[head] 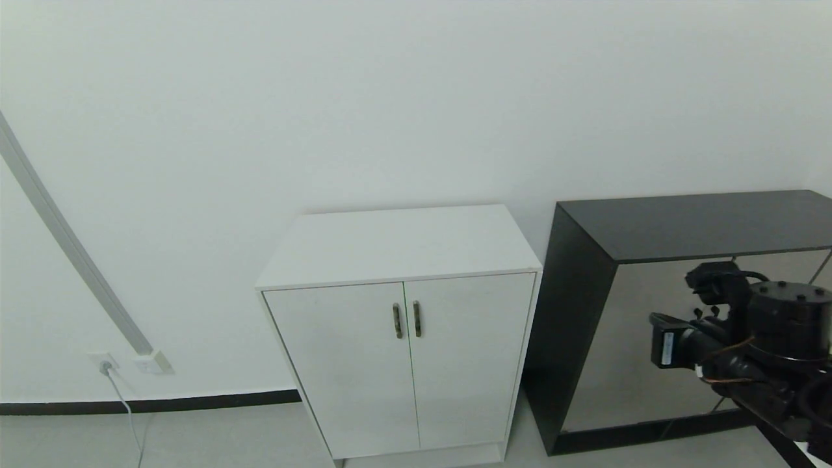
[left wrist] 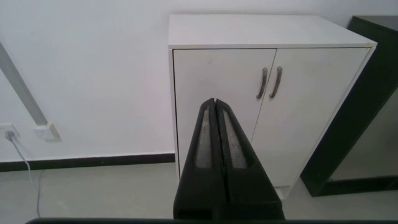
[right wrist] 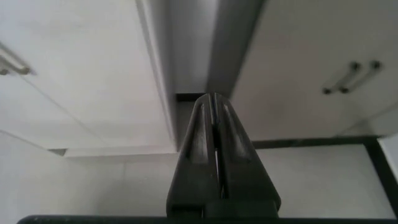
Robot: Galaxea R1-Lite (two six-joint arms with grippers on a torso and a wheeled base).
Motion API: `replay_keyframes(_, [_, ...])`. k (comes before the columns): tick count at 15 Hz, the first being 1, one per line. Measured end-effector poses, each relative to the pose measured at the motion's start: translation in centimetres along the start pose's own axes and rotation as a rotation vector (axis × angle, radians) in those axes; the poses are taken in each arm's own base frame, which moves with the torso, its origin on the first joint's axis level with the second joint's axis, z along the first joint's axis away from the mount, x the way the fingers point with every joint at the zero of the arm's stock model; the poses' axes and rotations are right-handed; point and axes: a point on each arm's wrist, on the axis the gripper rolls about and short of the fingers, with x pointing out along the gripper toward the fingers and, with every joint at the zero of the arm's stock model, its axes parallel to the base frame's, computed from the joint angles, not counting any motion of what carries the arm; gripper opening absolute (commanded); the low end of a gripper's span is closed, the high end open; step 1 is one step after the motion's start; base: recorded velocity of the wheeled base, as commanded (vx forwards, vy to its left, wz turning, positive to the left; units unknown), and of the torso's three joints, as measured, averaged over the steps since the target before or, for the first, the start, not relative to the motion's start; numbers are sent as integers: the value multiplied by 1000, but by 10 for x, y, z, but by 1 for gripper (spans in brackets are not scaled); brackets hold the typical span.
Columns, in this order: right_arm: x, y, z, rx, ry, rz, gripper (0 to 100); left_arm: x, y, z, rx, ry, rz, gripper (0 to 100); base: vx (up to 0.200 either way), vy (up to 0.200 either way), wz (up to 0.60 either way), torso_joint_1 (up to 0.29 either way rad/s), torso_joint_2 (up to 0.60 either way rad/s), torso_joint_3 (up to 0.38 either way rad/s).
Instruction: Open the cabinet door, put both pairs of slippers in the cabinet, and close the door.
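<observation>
The white cabinet (head: 400, 244) stands against the wall with both doors shut. Its two slim metal handles (head: 407, 319) sit side by side at the middle seam. In the left wrist view my left gripper (left wrist: 214, 101) is shut with nothing in it and points at the cabinet's left door (left wrist: 217, 74), well short of the handles (left wrist: 270, 83). My right gripper (right wrist: 214, 96) is also shut and empty, facing the narrow gap between the white cabinet (right wrist: 81, 74) and the black cabinet beside it. The right arm (head: 734, 344) hangs in front of that cabinet's grey doors.
A black cabinet with grey doors stands close to the right of the white one; the grey doors have black handles (right wrist: 348, 76) of their own. On the wall to the left run a slanted cable duct (head: 65, 247) and a socket with a plugged cable (head: 104, 365). Bare floor lies in front.
</observation>
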Motion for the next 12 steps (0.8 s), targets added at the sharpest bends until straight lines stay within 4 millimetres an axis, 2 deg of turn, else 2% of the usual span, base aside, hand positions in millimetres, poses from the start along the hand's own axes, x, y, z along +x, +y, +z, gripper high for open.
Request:
replay_keyframes(2, [-23, -17, -2, 5, -14, -37, 0, 0, 0, 0, 0, 0, 0, 0, 0, 0, 0, 0, 0, 0])
replay_keyframes(5, [-54, -33, -2, -4, -53, -61, 0, 0, 0, 0, 0, 0, 0, 0, 0, 0, 0, 0, 0, 0])
replay_keyframes(12, [-125, -49, -11, -48, 7, -51, 0, 0, 0, 0, 0, 0, 0, 0, 0, 0, 0, 0, 0, 0])
